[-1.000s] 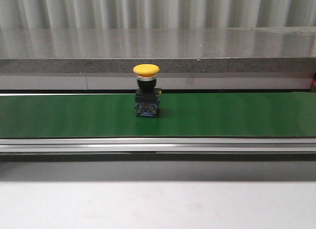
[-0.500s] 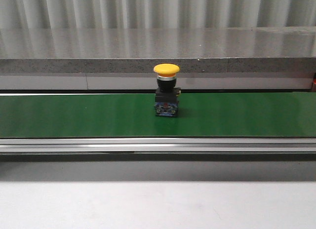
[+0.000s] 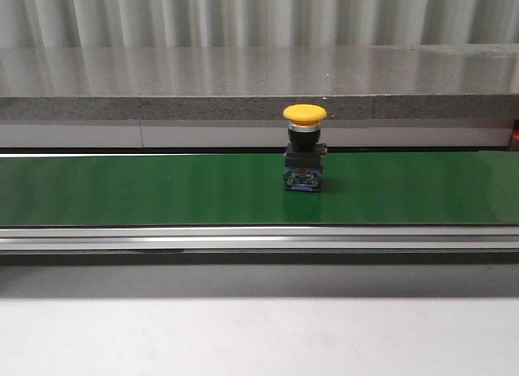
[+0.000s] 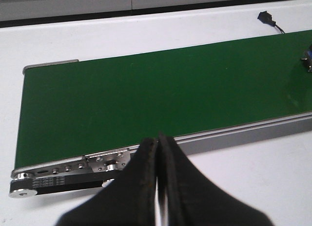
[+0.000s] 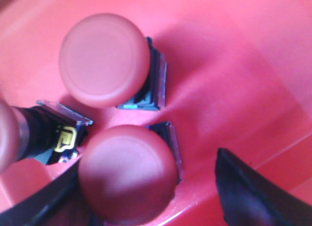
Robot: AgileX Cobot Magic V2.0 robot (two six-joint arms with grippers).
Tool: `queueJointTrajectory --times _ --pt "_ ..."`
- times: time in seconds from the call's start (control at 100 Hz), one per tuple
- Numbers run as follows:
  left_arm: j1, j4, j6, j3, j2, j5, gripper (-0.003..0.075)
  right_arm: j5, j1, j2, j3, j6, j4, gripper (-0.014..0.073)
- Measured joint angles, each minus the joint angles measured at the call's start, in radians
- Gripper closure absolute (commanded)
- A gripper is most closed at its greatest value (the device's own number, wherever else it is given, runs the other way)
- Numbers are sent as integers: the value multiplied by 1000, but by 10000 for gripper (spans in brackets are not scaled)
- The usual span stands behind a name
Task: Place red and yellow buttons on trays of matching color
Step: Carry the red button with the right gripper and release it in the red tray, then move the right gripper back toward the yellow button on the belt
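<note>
A yellow button [image 3: 305, 147] stands upright on the green conveyor belt [image 3: 122, 190], right of centre in the front view; its blue base edge [image 4: 308, 60] shows in the left wrist view. My left gripper [image 4: 158, 139] is shut on nothing, hovering over the white table by the belt's near rail. My right gripper [image 5: 146, 197] is open above the red tray [image 5: 234, 65], its fingers astride a red button [image 5: 127, 173] without gripping it. A second red button [image 5: 104, 59] stands beside it. A third [image 5: 48, 133] lies on its side. The yellow tray is out of view.
The belt's silver rail [image 3: 259, 237] runs along its near side, with white table [image 3: 259, 335] in front. A grey ledge [image 3: 259, 108] and corrugated wall lie behind. A black cable plug [image 4: 266, 16] rests on the table past the belt.
The yellow button has ridden the belt to the right, from left of centre to right of centre.
</note>
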Motion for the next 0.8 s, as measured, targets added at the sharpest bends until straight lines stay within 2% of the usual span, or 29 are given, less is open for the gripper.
queueJointTrajectory --times 0.43,0.8 --pt "0 0 0 0 -1 2 740 27 0 -214 10 0 -21 64" --pt "0 0 0 0 -1 2 740 88 0 -507 178 -12 -23 64"
